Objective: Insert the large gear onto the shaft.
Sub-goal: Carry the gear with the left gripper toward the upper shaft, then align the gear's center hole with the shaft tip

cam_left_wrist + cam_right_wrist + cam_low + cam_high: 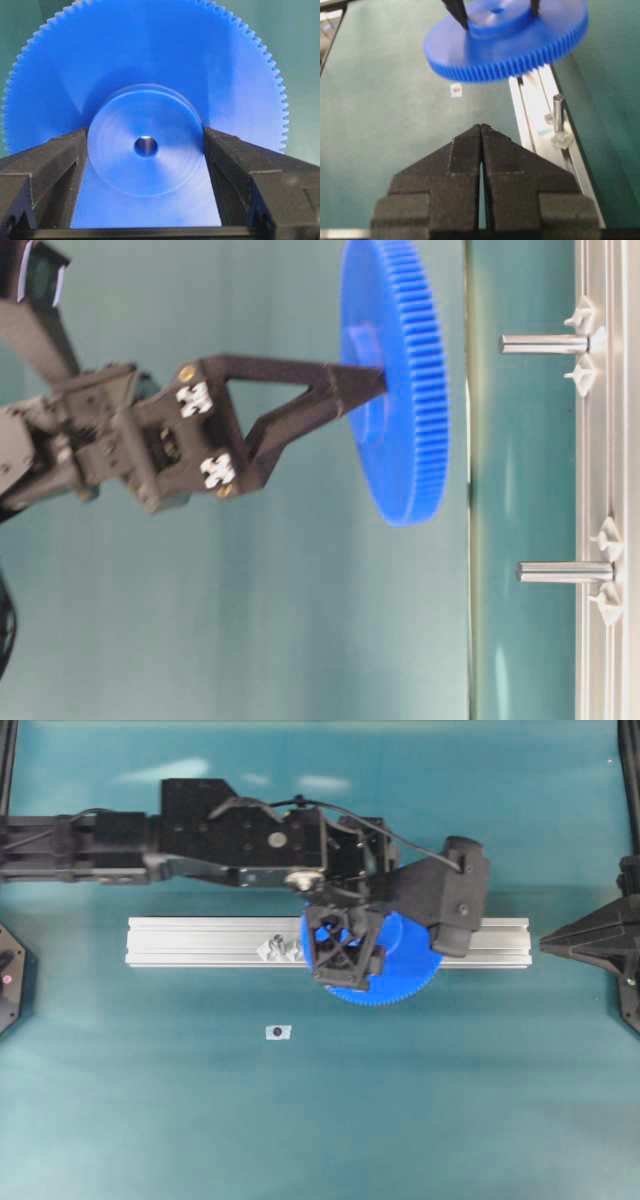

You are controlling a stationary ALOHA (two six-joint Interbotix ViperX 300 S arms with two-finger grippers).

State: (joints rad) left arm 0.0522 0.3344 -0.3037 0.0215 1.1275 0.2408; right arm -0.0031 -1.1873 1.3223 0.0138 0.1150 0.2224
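Overhead exterior: left gripper (347, 952) carries large gear (400, 982) above aluminium rail (200, 942) on teal table (300, 1120); small tag (278, 1032) lies apart.
Table-level exterior: gear clear of rail, 2 look-alike pegs; target shaft (545, 343) likely 1 of them, which unclear.
Left wrist: fingers (45, 165) clamp raised hub (145, 140). Judged rigid, light, slick plastic; hub best hold.
Right wrist: right gripper (481, 131) pressed together, empty, idle.
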